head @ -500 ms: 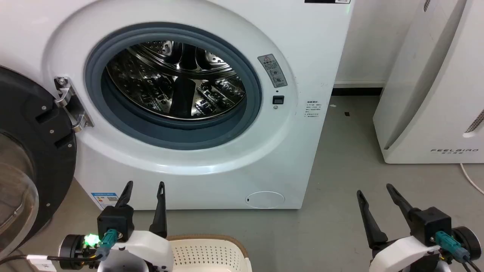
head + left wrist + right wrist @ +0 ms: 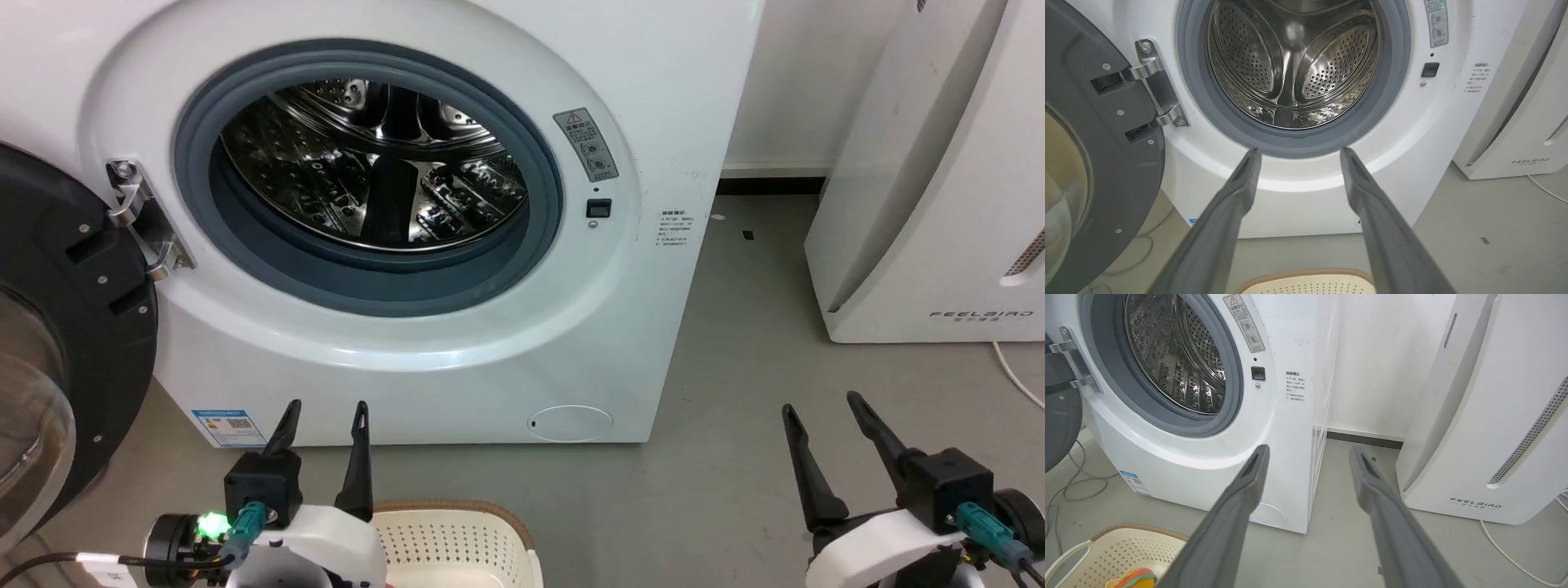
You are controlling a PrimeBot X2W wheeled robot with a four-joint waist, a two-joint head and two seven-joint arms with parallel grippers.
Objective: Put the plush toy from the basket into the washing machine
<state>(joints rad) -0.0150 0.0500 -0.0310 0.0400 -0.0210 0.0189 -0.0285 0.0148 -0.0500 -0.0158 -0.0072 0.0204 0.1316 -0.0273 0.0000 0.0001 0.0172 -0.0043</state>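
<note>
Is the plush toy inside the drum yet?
No, the plush toy lies in the basket, outside the washing machine.

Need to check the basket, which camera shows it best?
Right wrist view: the basket shows rim, handle and the plush toy inside. Head view gives its far end; left wrist view, just the rim.

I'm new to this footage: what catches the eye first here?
The washing machine dominates, its black-framed door swung open at left, shiny steel drum exposed. The left tool and right tool, both open, rise in the foreground. The plush toy lies in the basket beside the left tool.
</note>
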